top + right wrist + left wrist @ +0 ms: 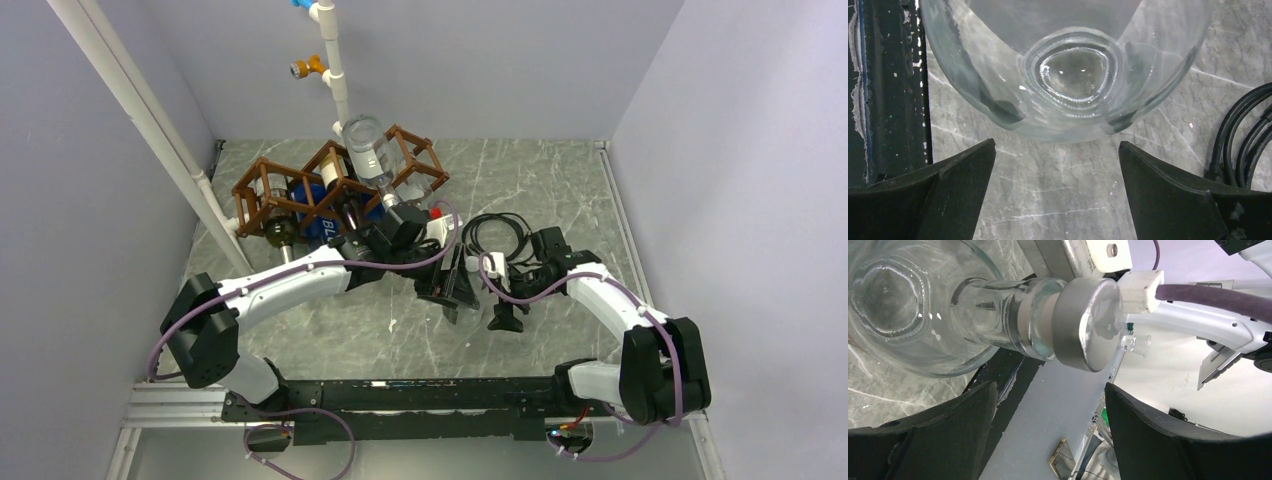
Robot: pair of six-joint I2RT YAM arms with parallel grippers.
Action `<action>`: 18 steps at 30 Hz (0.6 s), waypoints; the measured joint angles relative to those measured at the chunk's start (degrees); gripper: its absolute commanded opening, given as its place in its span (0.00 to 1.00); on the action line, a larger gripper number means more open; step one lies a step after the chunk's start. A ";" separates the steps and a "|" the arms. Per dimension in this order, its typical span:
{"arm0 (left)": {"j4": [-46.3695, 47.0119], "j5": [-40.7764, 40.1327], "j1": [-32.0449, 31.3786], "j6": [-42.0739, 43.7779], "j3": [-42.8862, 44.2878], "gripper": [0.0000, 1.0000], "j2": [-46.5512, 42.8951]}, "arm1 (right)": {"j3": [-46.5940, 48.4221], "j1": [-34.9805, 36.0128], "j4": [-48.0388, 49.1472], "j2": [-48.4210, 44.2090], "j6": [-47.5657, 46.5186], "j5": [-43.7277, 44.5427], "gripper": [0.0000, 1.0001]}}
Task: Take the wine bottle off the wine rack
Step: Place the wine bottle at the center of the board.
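The wine bottle is clear glass with a silver cap. In the left wrist view it fills the upper left, with its cap just beyond my open left gripper, whose fingers hold nothing. In the right wrist view its round glass body stands on the marble table, just past my open right gripper. From above, the left gripper and right gripper hang close together mid-table, and I cannot make out the bottle there. The brown wine rack stands behind them at the back left.
A clear bottle and a blue-labelled one sit in the rack. A white pipe rises behind it. Black cables coil right of the rack. A dark rail runs along the near edge, and grey walls enclose the table.
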 measured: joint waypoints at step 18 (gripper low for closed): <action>-1.73 -1.25 1.77 12.24 -2.71 0.94 -8.17 | 3.87 -5.55 -6.49 -2.40 -2.54 -4.07 0.99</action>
